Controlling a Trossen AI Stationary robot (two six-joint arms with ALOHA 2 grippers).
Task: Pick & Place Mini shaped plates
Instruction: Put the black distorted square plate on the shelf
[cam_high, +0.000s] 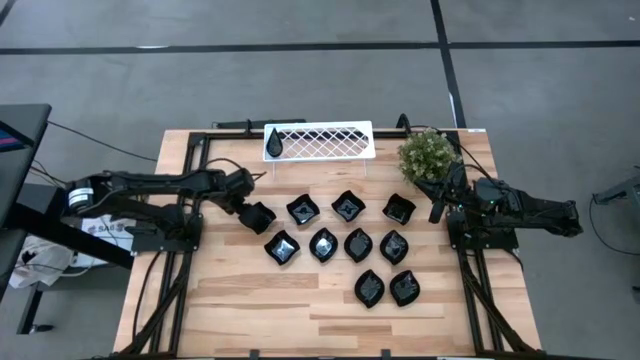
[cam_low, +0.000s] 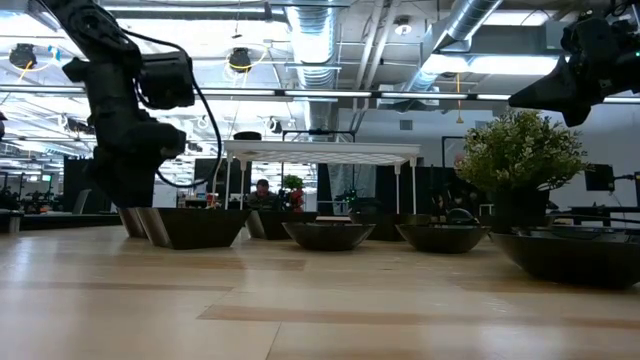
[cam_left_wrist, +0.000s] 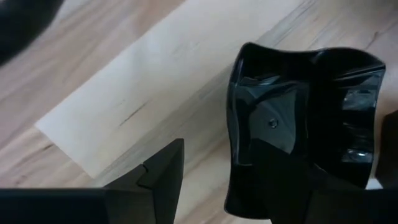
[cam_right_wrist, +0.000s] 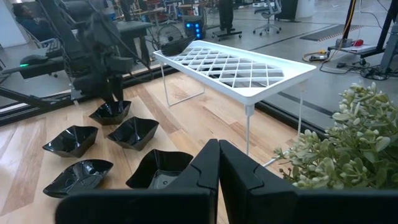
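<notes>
Several glossy black mini shaped plates (cam_high: 347, 207) rest on their bases on the wooden table (cam_high: 250, 310), and a narrow one (cam_high: 273, 142) lies on the white wire rack (cam_high: 320, 140). My left gripper (cam_left_wrist: 217, 186) points down, open, at the leftmost wavy-edged plate (cam_left_wrist: 298, 118). One finger (cam_left_wrist: 163, 177) stands over bare wood outside the plate's rim. The other is dark against the plate's hollow, and I cannot tell whether it touches. My right gripper (cam_right_wrist: 219, 168) is shut with nothing in it, raised at the table's right side beside the green plant (cam_high: 428, 155).
The rack stands on legs at the table's far edge, with the plant at its right end. Plates sit in loose rows from the middle toward the right (cam_high: 394, 246). Bare wood lies along the near edge and on the left. Black frame rails (cam_high: 190, 150) border the table.
</notes>
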